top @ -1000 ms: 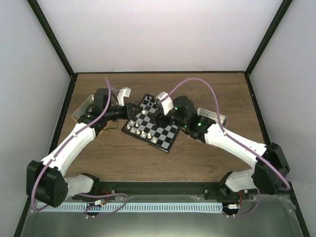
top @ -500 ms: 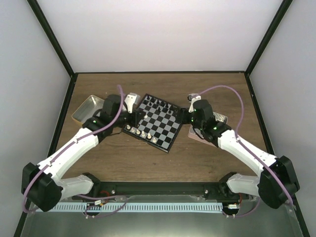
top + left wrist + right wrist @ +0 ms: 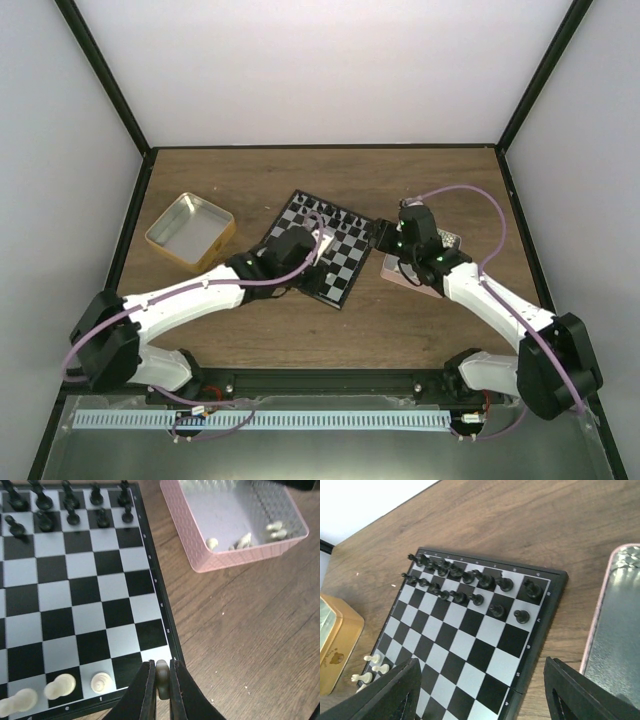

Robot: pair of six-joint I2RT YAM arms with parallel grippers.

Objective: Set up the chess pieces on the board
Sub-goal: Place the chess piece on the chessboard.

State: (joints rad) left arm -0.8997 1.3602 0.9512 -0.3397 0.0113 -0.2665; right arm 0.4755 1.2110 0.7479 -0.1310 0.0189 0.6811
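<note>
One board [image 3: 350,258] bore sixteen black pieces [image 3: 485,580] and at least three cream pieces [image 3: 101,682]; beside it lay one pink tray [image 3: 240,555] and one tin [image 3: 212,247].

Chessboard [image 3: 75,605] in black and pale grey checks with a thin black rim. Black chess pieces [image 3: 70,510] and cream-white chess pieces [image 3: 60,686]. Pink tray [image 3: 250,555] with dotted walls. Yellow-sided tin [image 3: 218,245]. Brown wood-grain table [image 3: 250,640].

Overhead and both wrist views share the board [image 3: 348,250].
</note>
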